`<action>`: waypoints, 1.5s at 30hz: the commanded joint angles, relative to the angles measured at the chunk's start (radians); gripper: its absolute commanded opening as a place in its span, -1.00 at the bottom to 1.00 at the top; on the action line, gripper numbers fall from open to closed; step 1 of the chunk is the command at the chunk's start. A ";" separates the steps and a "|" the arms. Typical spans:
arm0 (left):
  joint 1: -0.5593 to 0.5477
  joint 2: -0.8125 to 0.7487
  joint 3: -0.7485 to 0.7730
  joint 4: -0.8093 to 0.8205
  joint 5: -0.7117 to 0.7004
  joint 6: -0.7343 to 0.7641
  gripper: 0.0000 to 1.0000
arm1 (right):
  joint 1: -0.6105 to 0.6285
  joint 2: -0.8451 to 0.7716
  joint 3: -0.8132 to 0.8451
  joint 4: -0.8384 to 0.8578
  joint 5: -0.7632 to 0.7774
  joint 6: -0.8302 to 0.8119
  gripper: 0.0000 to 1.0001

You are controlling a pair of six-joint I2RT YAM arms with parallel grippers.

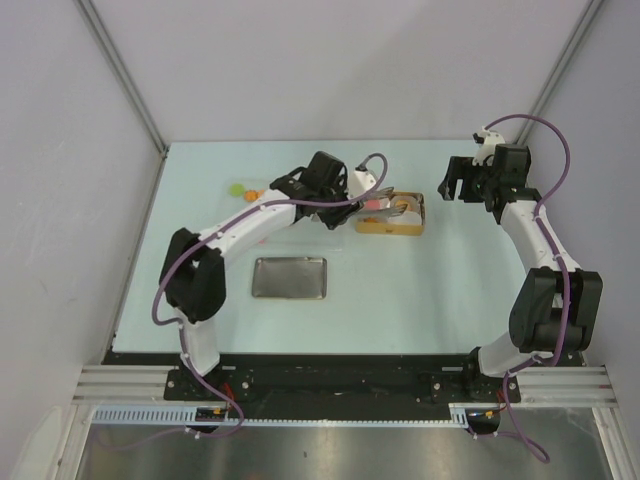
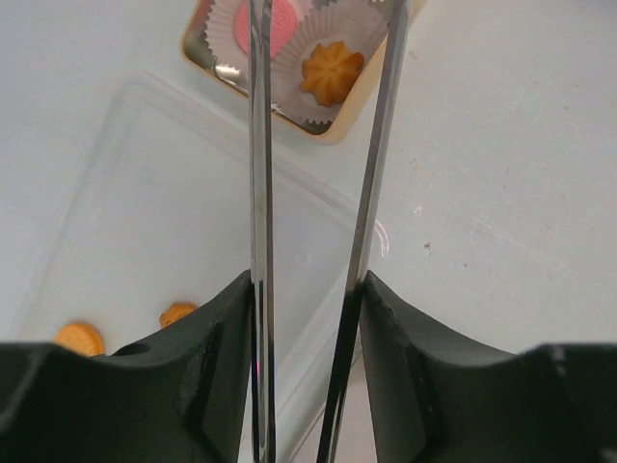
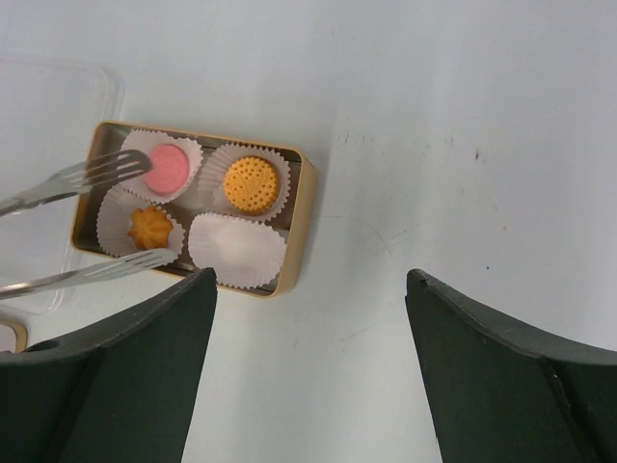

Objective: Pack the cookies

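Observation:
A gold tin (image 3: 304,222) holds four white paper cups. Three of them carry cookies: a pink disc (image 3: 165,169), a round orange one (image 3: 251,184) and an orange swirl (image 3: 149,228). The fourth cup (image 3: 237,250) has nothing in it. My left gripper (image 2: 307,282) holds metal tongs (image 2: 258,193), whose spread tips hang over the pink and swirl cookies (image 2: 331,72). In the top view that gripper (image 1: 345,190) is just left of the tin (image 1: 392,228). My right gripper (image 3: 308,280) is open, to the right of the tin and apart from it, with bare table below.
Two loose orange cookies (image 2: 79,338) (image 2: 176,313) lie on a clear plastic tray (image 2: 174,212) left of the tin. A green one (image 1: 235,188) lies at the far left. A silver lid (image 1: 290,277) rests nearer the arm bases.

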 commanded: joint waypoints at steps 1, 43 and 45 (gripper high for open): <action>0.012 -0.171 -0.075 0.047 -0.014 -0.022 -0.01 | -0.006 0.004 0.004 0.004 -0.018 0.005 0.67; 0.581 -0.629 -0.650 0.040 0.090 0.090 -0.01 | 0.019 0.006 0.004 0.004 -0.027 0.003 0.67; 0.581 -0.613 -0.660 0.058 0.087 0.086 -0.01 | 0.019 0.006 0.004 0.004 -0.027 0.002 0.67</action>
